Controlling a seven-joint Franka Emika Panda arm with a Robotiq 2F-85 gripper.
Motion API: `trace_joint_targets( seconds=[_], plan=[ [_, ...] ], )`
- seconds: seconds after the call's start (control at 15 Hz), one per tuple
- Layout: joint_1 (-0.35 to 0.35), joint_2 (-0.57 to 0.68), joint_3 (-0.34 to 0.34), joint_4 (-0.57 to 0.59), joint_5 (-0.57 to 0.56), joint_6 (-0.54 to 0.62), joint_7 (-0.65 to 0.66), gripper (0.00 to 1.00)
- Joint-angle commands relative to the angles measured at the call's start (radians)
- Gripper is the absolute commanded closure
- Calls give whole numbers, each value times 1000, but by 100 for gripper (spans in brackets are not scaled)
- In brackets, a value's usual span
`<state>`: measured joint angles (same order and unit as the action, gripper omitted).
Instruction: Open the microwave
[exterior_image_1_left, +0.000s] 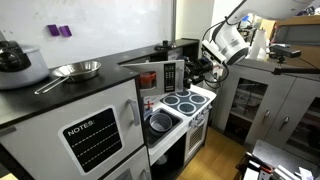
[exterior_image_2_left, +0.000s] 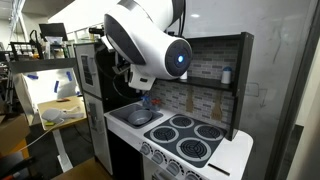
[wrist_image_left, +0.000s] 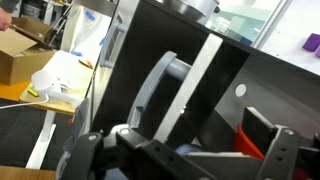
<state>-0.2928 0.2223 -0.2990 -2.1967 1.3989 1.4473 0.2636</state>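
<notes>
The toy microwave (exterior_image_1_left: 168, 76) sits at the back of the play kitchen, with a white-framed door, a dark window and a button panel. The side of the fridge cabinet shows in an exterior view (exterior_image_2_left: 88, 70) as a dark box left of the arm. My gripper (exterior_image_1_left: 197, 70) is right in front of the microwave's door. In the wrist view the door shows edge-on as a thin white strip with a grey handle (wrist_image_left: 158, 90), with a red bowl (wrist_image_left: 255, 145) at the lower right. The gripper (wrist_image_left: 185, 152) has its fingers spread wide on either side of the handle, open. The door is open.
A toy stove with several burners (exterior_image_1_left: 185, 100) (exterior_image_2_left: 190, 140) lies below the gripper, beside a sink holding a pot (exterior_image_1_left: 160, 122) (exterior_image_2_left: 138, 117). A metal pan (exterior_image_1_left: 78, 70) sits on the black counter. The NOTES chalkboard door (exterior_image_1_left: 93, 138) is at the front.
</notes>
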Motion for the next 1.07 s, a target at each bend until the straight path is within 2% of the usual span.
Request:
trace_joint_targets(
  seconds=[0.0, 1.0],
  plan=[
    [13, 8, 8, 17, -21, -7, 18, 0],
    [48, 14, 33, 22, -113, -63, 17, 0]
  ],
)
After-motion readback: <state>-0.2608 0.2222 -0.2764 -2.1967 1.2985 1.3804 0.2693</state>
